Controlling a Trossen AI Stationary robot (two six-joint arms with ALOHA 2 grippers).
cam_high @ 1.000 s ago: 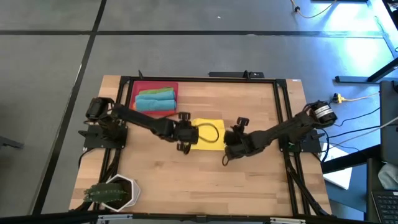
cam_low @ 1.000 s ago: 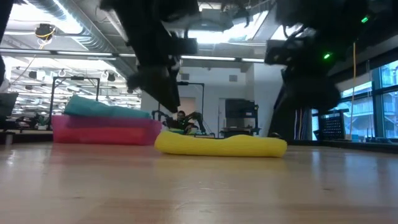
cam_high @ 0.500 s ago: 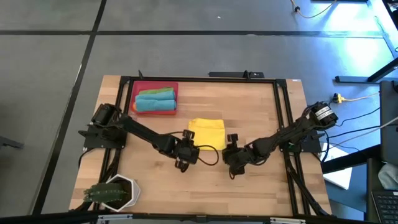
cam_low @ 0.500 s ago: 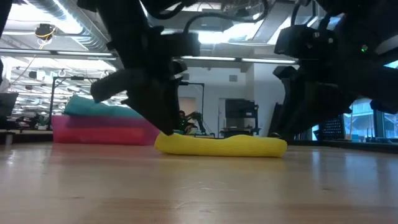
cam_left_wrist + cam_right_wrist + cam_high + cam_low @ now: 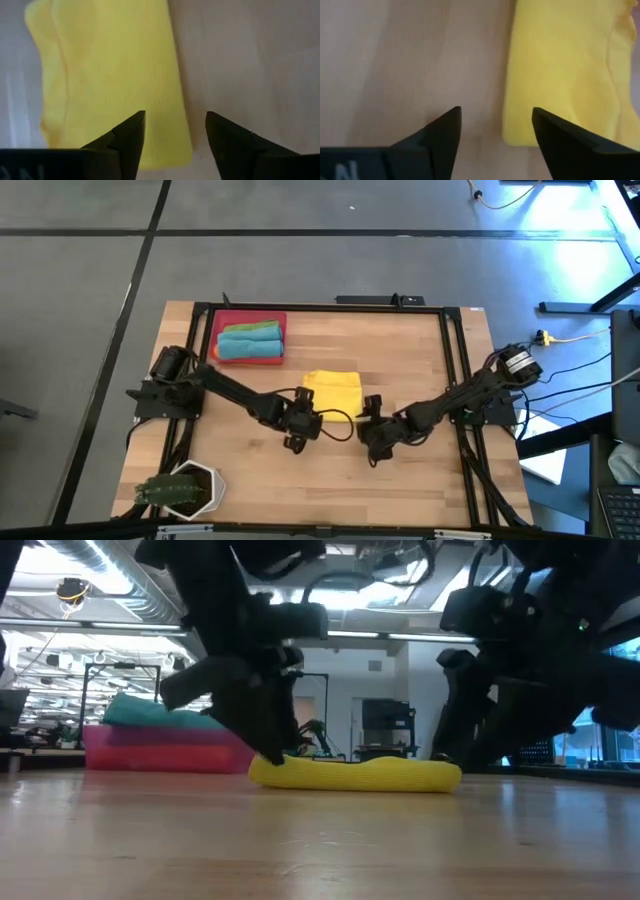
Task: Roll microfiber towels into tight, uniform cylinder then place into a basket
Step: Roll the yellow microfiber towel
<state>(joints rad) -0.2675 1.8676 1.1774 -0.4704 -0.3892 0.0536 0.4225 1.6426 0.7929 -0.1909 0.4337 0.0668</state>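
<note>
The yellow towel (image 5: 332, 394) lies folded flat on the wooden table's middle; it also shows in the low view (image 5: 355, 773). My left gripper (image 5: 311, 420) is open at the towel's near left corner (image 5: 182, 150), which shows between its fingers. My right gripper (image 5: 371, 423) is open at the near right corner (image 5: 517, 137), one finger over the cloth and one over bare wood. The red basket (image 5: 222, 320) at the far left holds rolled teal (image 5: 248, 347) and green (image 5: 250, 328) towels. My left gripper stands low at the yellow towel's near left corner (image 5: 182, 150), fingers slanting down from the near side; whether they touch the cloth I cannot tell. My right gripper stands the same way at the near right corner (image 5: 517, 137); whether it touches I cannot tell.
A white hexagonal pot with a plant (image 5: 185, 488) stands at the near left corner. A black frame (image 5: 320, 307) runs along the table's far and side edges. Bare wood lies near of the towel and to its right.
Both grippers have gone from the yellow towel's sides toward the table's near edge and down, and now stand low at its two near corners. The towel lies as before.
</note>
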